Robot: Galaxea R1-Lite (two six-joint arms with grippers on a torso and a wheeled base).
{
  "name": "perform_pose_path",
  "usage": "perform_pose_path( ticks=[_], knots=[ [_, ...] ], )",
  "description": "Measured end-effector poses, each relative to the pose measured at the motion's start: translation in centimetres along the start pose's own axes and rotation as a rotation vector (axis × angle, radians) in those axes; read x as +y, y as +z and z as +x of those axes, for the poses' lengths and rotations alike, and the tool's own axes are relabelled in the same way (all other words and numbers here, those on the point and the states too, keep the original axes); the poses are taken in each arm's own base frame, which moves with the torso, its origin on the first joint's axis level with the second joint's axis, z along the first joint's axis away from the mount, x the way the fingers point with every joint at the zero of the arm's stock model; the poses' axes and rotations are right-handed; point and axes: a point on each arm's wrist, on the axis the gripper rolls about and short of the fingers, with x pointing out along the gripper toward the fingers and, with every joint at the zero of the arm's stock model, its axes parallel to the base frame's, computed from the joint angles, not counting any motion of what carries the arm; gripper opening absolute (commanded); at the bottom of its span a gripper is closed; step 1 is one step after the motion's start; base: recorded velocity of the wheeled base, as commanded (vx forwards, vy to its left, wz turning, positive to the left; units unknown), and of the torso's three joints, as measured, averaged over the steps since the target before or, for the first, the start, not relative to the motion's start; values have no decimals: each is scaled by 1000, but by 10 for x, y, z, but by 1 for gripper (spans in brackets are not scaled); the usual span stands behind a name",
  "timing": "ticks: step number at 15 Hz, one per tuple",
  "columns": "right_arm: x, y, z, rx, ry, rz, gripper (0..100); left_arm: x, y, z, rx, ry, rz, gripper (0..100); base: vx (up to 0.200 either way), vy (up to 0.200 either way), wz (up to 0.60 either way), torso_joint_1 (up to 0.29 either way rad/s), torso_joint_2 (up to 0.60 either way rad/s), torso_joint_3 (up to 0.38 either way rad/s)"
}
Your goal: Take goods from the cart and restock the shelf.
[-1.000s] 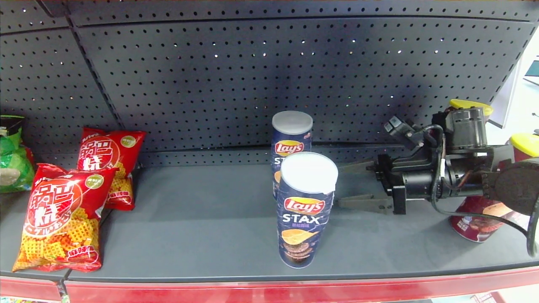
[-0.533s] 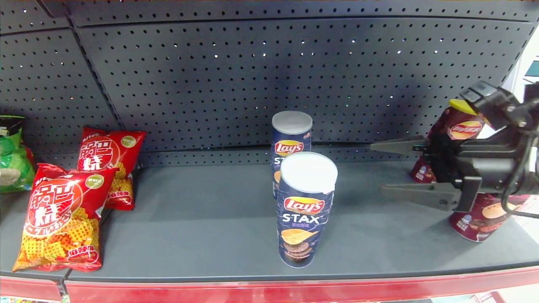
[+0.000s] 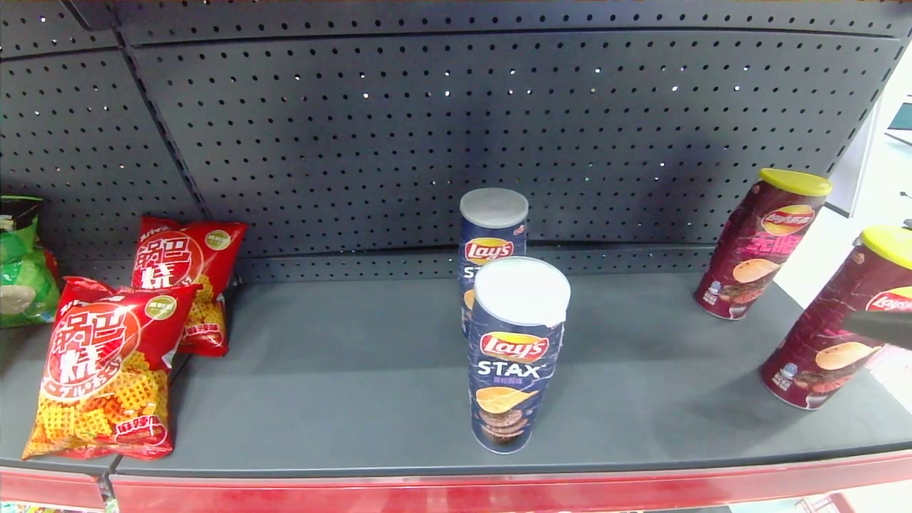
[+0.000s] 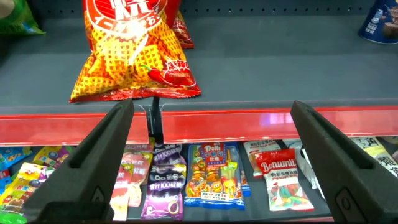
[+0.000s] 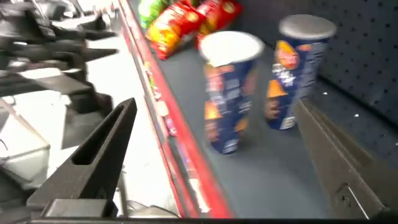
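Shelf [image 3: 342,399], grey deck, red front lip, pegboard back panel [image 3: 427,128].

1. Front blue can [image 3: 516,356]: upright, centre of shelf, nr front lip, white lid.
2. Rear blue can [image 3: 491,228]: upright, directly behind item 1, close to it, nr back panel; grey lid.
3. Maroon cans, yellow lids, R end of shelf: rear maroon can [image 3: 762,246] nr back panel, front maroon can [image 3: 833,335] nr front lip. Well apart from items 1–2.
4. Red snack bags, L end: front red bag [image 3: 107,370] overlapping rear red bag [image 3: 189,278].
5. Green bag [image 3: 18,263]: far L, beside red bags.
6. Sweets packets [image 4: 211,174]: lower tier, under red lip.

Left gripper [image 4: 211,106]: fingers spread wide, holding nothing; in front of shelf lip, below front red bag.
Right gripper [image 5: 215,101]: fingers spread wide, holding nothing; off shelf, clear of both blue cans.
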Motion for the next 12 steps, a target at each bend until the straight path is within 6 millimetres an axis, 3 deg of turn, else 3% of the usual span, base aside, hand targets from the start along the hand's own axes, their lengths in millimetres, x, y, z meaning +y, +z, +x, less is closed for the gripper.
perform_pose_path(
  ticks=[2, 4, 10, 12],
  knots=[
    [31, -17, -22, -39, -42, -31, 100, 0, 0, 0, 0, 0, 0, 100, 0, 0, 0, 0, 0, 0],
    [49, -34, -36, -56, -182, -63, 100, 0, 0, 0, 0, 0, 0, 100, 0, 0, 0, 0, 0, 0],
    [60, -82, -57, 15, -916, -85, 100, 0, 0, 0, 0, 0, 0, 100, 0, 0, 0, 0, 0, 0],
    [62, -99, -58, 15, -983, -79, 100, 0, 0, 0, 0, 0, 0, 100, 0, 0, 0, 0, 0, 0]
  ],
)
